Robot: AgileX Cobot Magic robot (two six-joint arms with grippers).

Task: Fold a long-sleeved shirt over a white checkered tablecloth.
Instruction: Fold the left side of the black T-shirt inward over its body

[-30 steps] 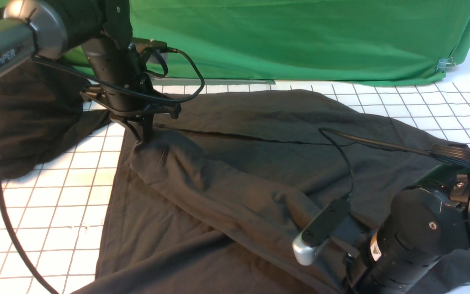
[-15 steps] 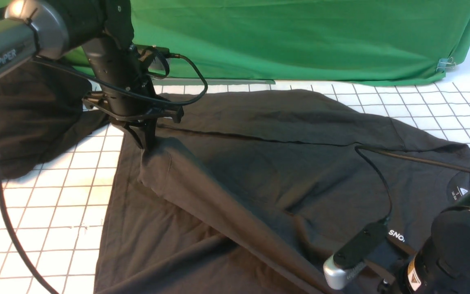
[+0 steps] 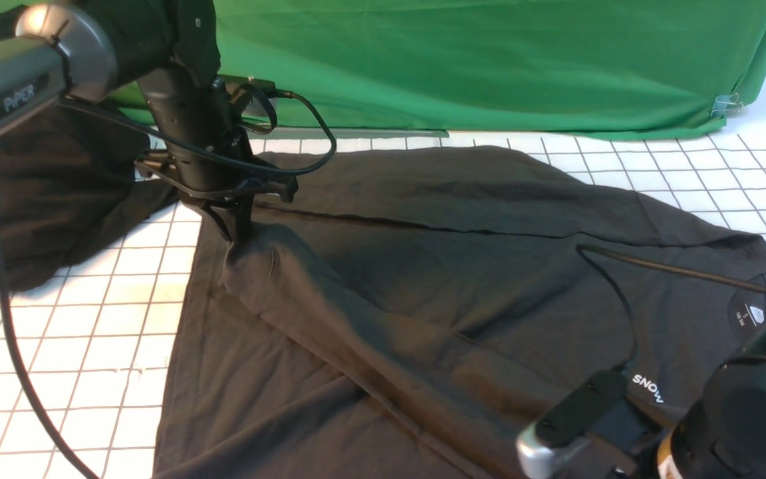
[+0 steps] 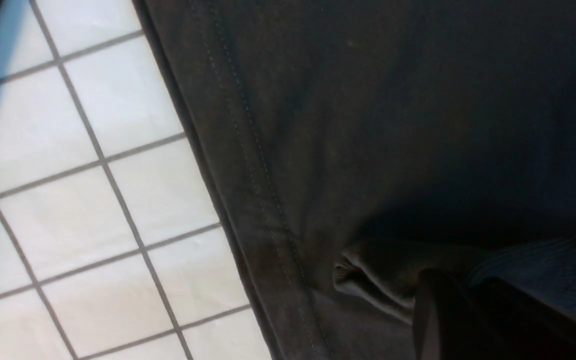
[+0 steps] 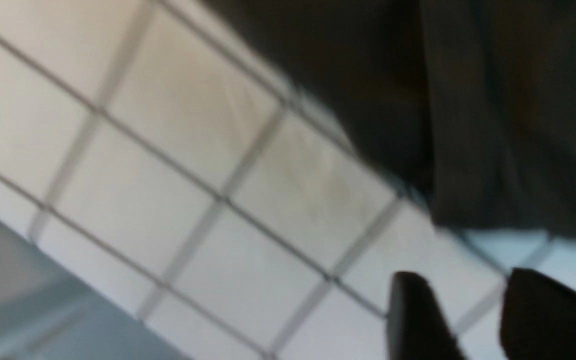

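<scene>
The dark long-sleeved shirt (image 3: 456,279) lies spread on the white checkered tablecloth (image 3: 90,319). A sleeve is folded diagonally across its body. White SNOW lettering (image 3: 649,388) and the neck label (image 3: 749,314) show at the right. My left gripper (image 3: 240,236) stands at the shirt's left end, shut on a bunched fold by the ribbed cuff (image 4: 543,265). In the right wrist view my right gripper (image 5: 463,277) is open over bare tablecloth (image 5: 168,175), just off the shirt's edge (image 5: 493,100), with nothing between its fingers. In the front view its fingers are out of frame.
A green fabric backdrop (image 3: 489,60) closes off the far side. A blacker lumpy cloth (image 3: 44,199) sits at the far left under the left arm. The right arm's cable (image 3: 622,266) trails over the shirt. The right wrist camera (image 3: 569,419) hangs low at the near right.
The right arm has drawn back toward the near right corner, uncovering the collar and lettering, and its gripper has opened and let go of the sleeve. The left gripper has held its grip.
</scene>
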